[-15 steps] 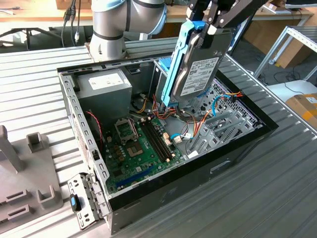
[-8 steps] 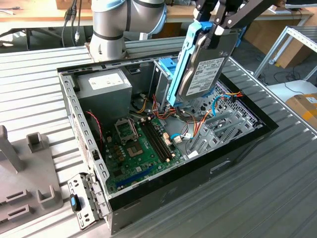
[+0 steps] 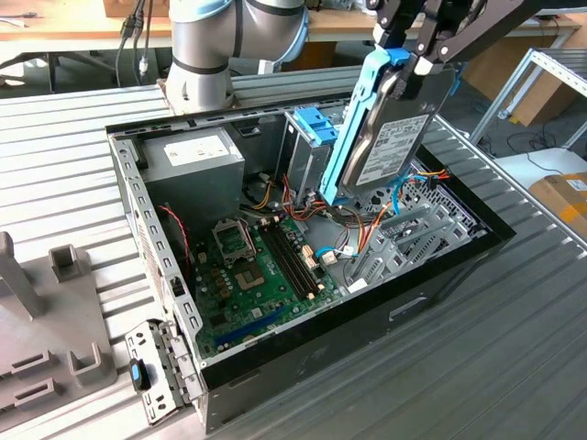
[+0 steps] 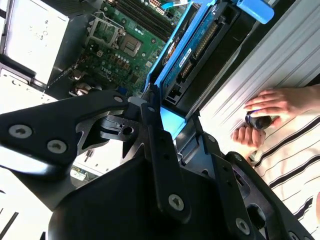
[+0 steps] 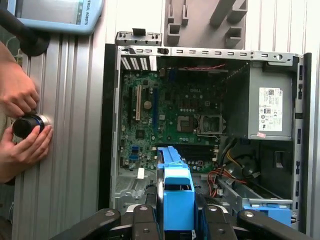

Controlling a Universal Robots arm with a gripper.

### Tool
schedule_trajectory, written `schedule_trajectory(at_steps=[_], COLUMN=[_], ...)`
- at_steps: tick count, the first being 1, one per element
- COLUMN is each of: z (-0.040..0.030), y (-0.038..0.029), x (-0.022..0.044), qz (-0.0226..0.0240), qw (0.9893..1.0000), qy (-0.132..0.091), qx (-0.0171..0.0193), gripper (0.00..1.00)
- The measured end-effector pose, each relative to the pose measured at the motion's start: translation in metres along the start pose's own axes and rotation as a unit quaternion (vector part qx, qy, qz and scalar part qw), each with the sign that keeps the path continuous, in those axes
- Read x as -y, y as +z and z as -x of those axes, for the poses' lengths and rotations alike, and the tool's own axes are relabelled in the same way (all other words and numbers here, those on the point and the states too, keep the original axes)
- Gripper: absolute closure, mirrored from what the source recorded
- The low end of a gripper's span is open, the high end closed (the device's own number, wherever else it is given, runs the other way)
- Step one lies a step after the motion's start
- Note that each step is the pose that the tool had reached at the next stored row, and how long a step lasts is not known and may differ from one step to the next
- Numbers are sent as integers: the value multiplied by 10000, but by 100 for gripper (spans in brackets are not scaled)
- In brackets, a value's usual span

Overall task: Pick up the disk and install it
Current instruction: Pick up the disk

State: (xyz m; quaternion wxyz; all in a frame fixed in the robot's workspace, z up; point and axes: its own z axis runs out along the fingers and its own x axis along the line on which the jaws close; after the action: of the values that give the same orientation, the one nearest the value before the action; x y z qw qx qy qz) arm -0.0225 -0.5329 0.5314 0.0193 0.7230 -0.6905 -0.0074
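Gripper (image 3: 410, 66) around upper end of disk (image 3: 396, 139), above computer case (image 3: 415, 304)

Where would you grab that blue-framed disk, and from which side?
By its short upper end, coming from above, as the gripper holds it now. The disk is a thin flat slab hanging tilted over the open computer case. Pinching it at one end probably holds it firmly and leaves the rest of its length free of the fingers.
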Motion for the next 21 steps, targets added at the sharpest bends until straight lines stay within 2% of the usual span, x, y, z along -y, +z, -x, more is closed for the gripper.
schedule_trajectory(at_steps=[1,6,7,8,11,13,19,21], z=[-2,-15,-30,-68,-137,-142,-171,-192], y=[3,8,8,12,15,16,20,22], x=[15,235,308,347,396,402,547,571], qz=[0,0,0,0,0,0,2,3], qw=[10000,10000,10000,10000,10000,10000,10000,10000], qy=[0,0,0,0,2,4,9,18], qx=[-1,-3,-5,-3,-4,-5,-34,-42], gripper=[64,64,64,64,64,64,64,64])
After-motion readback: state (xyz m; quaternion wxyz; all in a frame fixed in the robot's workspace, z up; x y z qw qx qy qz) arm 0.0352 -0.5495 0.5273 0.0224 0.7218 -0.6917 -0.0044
